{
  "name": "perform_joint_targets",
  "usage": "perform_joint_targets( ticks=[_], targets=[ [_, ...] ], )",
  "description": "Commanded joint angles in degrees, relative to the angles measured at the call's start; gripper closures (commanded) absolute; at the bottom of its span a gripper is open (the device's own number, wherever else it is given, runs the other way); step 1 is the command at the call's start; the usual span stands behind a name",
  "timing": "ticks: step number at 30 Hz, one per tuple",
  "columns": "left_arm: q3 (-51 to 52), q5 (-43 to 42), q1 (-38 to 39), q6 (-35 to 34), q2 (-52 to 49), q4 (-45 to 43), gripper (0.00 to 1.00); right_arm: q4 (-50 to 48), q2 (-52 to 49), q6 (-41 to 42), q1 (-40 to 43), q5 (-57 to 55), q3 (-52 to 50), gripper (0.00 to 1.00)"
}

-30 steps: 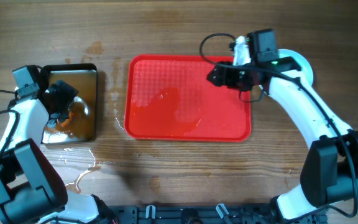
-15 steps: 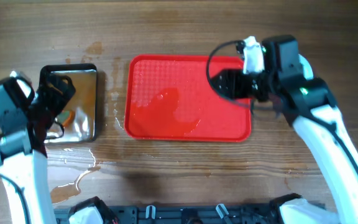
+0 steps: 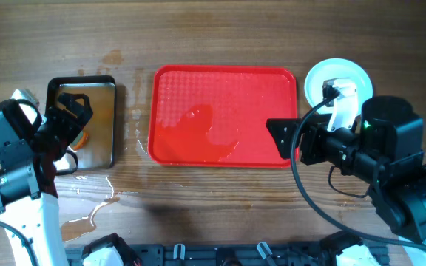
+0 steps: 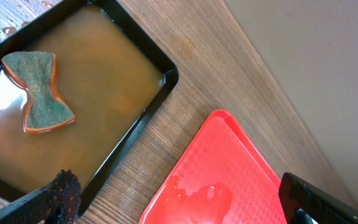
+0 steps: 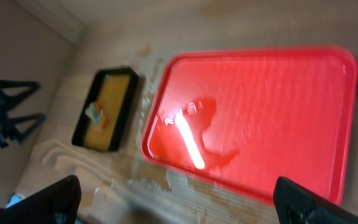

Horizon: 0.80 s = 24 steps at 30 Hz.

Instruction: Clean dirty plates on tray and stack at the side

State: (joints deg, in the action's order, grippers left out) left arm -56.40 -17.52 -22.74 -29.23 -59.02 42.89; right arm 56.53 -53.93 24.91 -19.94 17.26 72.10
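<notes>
Tabletop (image 3: 213, 29) wood-grained, puddle (image 3: 95, 208) near pan. Tray (image 3: 224, 114) red textured plastic, rounded corners, bare, wet sheen. Plates (image 3: 320, 77) white, round, on tabletop just beside tray's far right corner, my right arm partly covering them. Black-rimmed pan (image 3: 83, 79) left of tray, holding murky water and green-orange waisted sponge (image 4: 39, 93). Left jaws and right jaws spread wide, gripping nothing.

No text, brand, label or number is readable, neither on the red rectangular plastic tray (image 3: 228, 96) nor on the black-rimmed metal pan (image 3: 100, 111).
</notes>
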Motion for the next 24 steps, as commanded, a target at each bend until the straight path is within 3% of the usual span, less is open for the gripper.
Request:
perform_joint_targets(
  ticks=[1,8,11,15,21,24],
  targets=[
    [0.2,-1.1,-0.3,0.5,-0.2,-0.1,0.00,3.8,-2.3,3.6,-0.2,-3.9,-0.1,0.00],
    [0.2,-1.1,-0.3,0.5,-0.2,-0.2,0.00,3.9,-8.2,-0.1,-0.2,-7.3,-0.4,0.00],
    [0.2,-1.1,-0.3,0.5,-0.2,-0.2,0.00,-0.9,-5.5,-4.4,0.5,-8.8,-3.9,0.00],
    [0.2,-1.1,-0.3,0.5,-0.2,-0.2,0.00,-15.3,7.1,-6.5,3.6,-8.3,-19.4,0.00],
    [0.2,-1.1,-0.3,0.5,-0.2,-0.2,0.00,-41.6,31.6,-6.5,16.5,1.3,-47.4,0.00],
    [0.2,-1.1,-0.3,0.5,-0.2,-0.2,0.00,-49.1,40.7,-6.5,20.4,3.4,-57.2,0.00]
  ],
)
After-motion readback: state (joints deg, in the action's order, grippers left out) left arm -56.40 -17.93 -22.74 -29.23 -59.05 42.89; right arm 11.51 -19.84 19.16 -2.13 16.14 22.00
